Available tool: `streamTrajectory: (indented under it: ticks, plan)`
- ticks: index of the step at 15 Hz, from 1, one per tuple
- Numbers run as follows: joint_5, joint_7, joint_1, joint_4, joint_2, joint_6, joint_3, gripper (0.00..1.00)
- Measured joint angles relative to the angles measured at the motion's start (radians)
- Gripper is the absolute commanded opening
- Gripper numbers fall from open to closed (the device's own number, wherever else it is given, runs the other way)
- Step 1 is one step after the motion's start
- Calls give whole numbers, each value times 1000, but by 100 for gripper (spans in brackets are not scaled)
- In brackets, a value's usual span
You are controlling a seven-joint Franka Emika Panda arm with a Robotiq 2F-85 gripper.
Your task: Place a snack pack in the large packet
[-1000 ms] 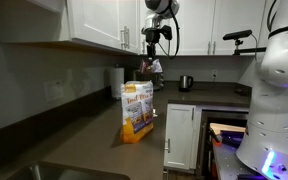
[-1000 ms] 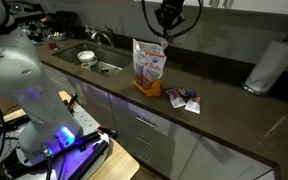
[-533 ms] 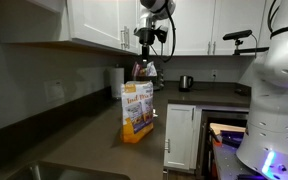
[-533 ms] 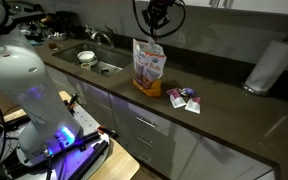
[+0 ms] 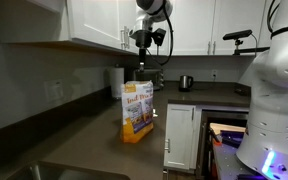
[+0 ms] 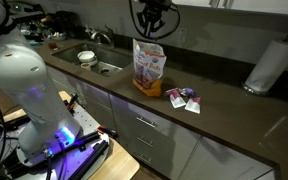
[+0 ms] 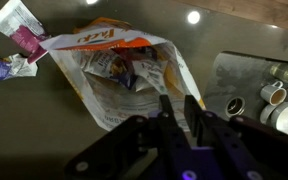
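**Hovering over the open bag by the counter's front edge**

The Panda arm [image 5: 154, 8] reaches down from high up, its wrist turned so the gripper [image 5: 143, 52] points straight at the countertop [image 6: 224, 112]. In both exterior views the fingertips hang just above the large packet [image 6: 149, 64], below the white upper cabinets [image 5: 96, 25].

In the wrist view the two fingers [image 7: 168, 108] stand close together with only a slim gap. Nothing can be made out between them, though the picture is blurred.

The large packet stands upright near the front edge of the countertop. Its mouth is spread open towards the wrist camera, and crumpled wrappers show inside. The gripper sits over the side of that opening, not over its middle.

Three small snack packs [image 6: 185, 98] lie flat just beside the packet, along the same front edge.

Further along that side there is bare countertop up to a paper towel roll [image 6: 267, 64] near the back edge. On the packet's other side, a sink [image 6: 104, 66] with a bowl [image 6: 86, 57] is set into the surface. Above the packet the space is open up to the fingertips.
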Motion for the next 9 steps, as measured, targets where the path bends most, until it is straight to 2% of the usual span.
streamTrajectory:
  ticks: [7, 9]
  plan:
    - [-1, 1, -19, 0, 0, 51, -28, 96]
    - [-14, 4, -32, 0, 1, 79, -36, 100]
